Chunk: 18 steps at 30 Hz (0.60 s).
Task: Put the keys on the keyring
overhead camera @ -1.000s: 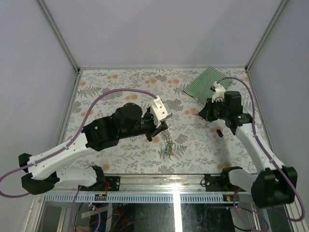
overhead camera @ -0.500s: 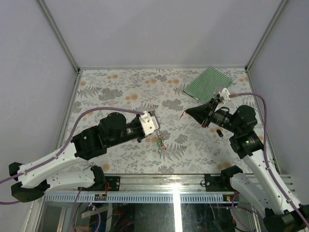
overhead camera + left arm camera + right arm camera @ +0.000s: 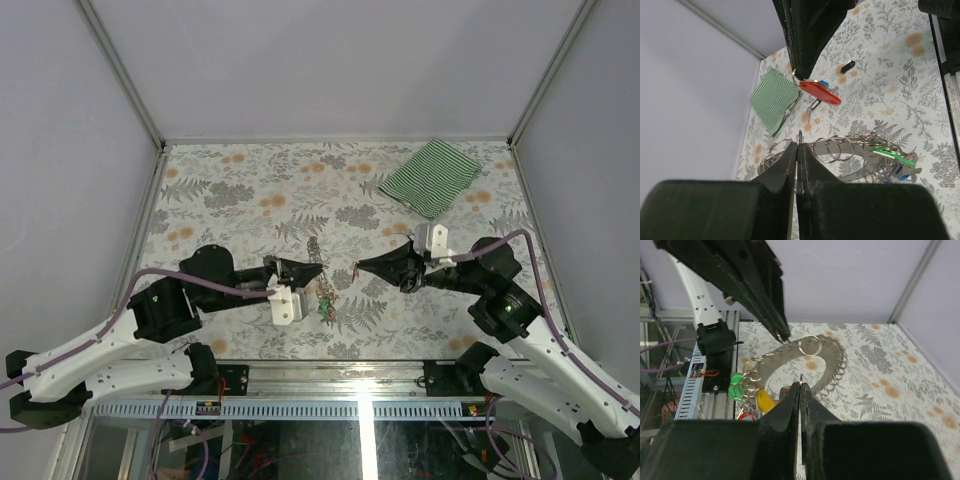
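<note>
keyring (image 3: 835, 367): pinched in left jaws | red key (image 3: 820, 92): right jaws, shut

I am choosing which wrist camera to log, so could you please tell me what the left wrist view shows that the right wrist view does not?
Only the left wrist view shows the striped cloth, a black key tag lying on the table, and the red key tag pinched by the right gripper. Only the right wrist view shows a yellow tag in the hanging bunch and the metal rail at the table's near edge. Both show the keyring held by the left gripper and a green tag hanging from it.
</note>
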Motion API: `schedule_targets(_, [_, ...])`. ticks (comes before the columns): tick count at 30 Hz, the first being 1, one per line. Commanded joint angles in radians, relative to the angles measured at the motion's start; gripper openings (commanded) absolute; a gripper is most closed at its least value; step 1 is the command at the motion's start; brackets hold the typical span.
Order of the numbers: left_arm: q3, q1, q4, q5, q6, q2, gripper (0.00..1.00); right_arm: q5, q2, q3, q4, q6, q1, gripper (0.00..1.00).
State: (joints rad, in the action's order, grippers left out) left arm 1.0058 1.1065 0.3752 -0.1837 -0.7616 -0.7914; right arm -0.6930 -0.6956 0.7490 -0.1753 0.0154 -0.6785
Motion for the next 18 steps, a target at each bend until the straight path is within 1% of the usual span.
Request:
schedule_targets(1, [-0.016,0.008,-0.119,-0.097,-0.152,0.036,0.0,0.051,0.003,0.046,-0.04,0.179,-0.092,0.0])
schedule_targets(6, [-0.034,0.007,-0.119,-0.125,-0.205,0.06,0.0,0.073,-0.007,0.042,-0.036,0.277,-0.147,0.0])
schedule_targets(13, [-0.069,0.007,-0.148,-0.137,-0.245,0.07,0.0,0.086,-0.013,0.016,-0.034,0.415,-0.17,0.0])
schedule_targets(16, [-0.091,0.009,-0.175,-0.14,-0.259,0.07,0.0,0.089,-0.015,0.005,-0.047,0.445,-0.175,0.0])
schedule_targets(18, [-0.101,0.008,-0.206,-0.134,-0.235,0.07,0.0,0.086,-0.019,0.005,-0.059,0.446,-0.177,0.0])
